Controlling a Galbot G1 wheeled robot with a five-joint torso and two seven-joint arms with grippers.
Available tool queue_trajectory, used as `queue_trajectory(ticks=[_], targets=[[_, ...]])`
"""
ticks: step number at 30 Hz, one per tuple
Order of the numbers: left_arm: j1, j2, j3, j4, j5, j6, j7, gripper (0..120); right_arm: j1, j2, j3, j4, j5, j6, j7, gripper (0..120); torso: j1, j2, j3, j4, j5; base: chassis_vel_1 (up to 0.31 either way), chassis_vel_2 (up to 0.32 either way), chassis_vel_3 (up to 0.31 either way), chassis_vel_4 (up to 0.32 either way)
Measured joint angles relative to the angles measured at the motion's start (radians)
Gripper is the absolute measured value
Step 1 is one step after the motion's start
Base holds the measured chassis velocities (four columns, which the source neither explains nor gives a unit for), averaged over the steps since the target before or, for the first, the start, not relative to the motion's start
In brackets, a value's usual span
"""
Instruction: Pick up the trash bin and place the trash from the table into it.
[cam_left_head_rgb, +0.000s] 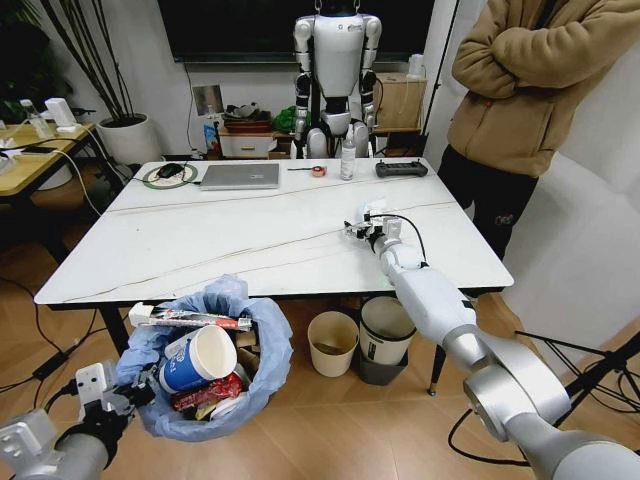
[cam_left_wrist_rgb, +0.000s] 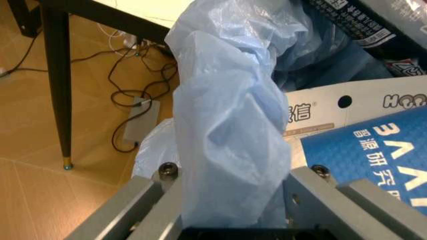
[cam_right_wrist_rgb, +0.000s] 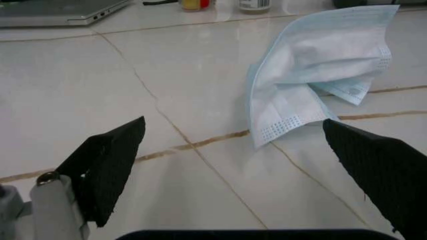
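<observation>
Right now my left gripper (cam_left_wrist_rgb: 230, 220) pinches the blue bag of the trash bin (cam_left_head_rgb: 210, 355), held below the table's (cam_left_head_rgb: 200, 250) near edge. My right gripper (cam_right_wrist_rgb: 240, 175) hovers spread wide over the tabletop, facing a crumpled face mask (cam_right_wrist_rgb: 313, 75).

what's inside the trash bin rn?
Trash bin, held by left gripper: blue-and-white paper cup, crumpled red wrapper, flat packet, cardboard. Anything deeper is covered.

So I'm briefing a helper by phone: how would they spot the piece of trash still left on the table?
On the white table, look toward its right edge, just ahead of the open right gripper. There lies a crumpled light-blue face mask, the lone soft item; the laptop sits far back.
</observation>
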Motion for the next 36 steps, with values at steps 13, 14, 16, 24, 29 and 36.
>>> queue_trajectory(ticks=[13,14,16,24,29,36], targets=[[-0.005,0.003,0.003,0.0,0.001,-0.001,0.001,0,0.001,0.005,0.01,-0.017,-0.002,0.004,-0.003,52,0.0,0.0,0.0,0.0,0.0,0.0,0.0,0.0,0.0],[-0.005,0.003,0.004,0.0,0.001,-0.001,0.001,0,0.001,0.005,0.01,-0.018,-0.002,0.005,-0.003,48,0.0,0.0,0.0,0.0,0.0,0.0,0.0,0.0,0.0],[-0.006,0.004,0.004,0.0,0.001,-0.001,0.001,0,0.002,0.005,0.01,-0.018,-0.002,0.005,-0.003,38,0.0,0.0,0.0,0.0,0.0,0.0,0.0,0.0,0.0],[-0.006,0.001,0.005,0.0,0.002,-0.001,0.001,0,0.007,0.002,0.009,-0.019,-0.002,0.004,-0.001,12,0.0,0.0,0.0,0.0,0.0,0.0,0.0,0.0,0.0],[-0.007,0.001,0.006,0.0,0.002,-0.001,0.002,0,0.007,0.0,0.006,-0.015,-0.002,0.002,-0.001,0,0.0,0.0,0.0,0.0,0.0,0.0,0.0,0.0,0.0],[-0.007,0.0,0.01,0.0,0.004,-0.001,0.002,0,-0.004,-0.01,-0.002,0.009,0.008,-0.004,-0.001,0,0.0,0.0,0.0,0.0,0.0,0.0,0.0,0.0,0.0]])
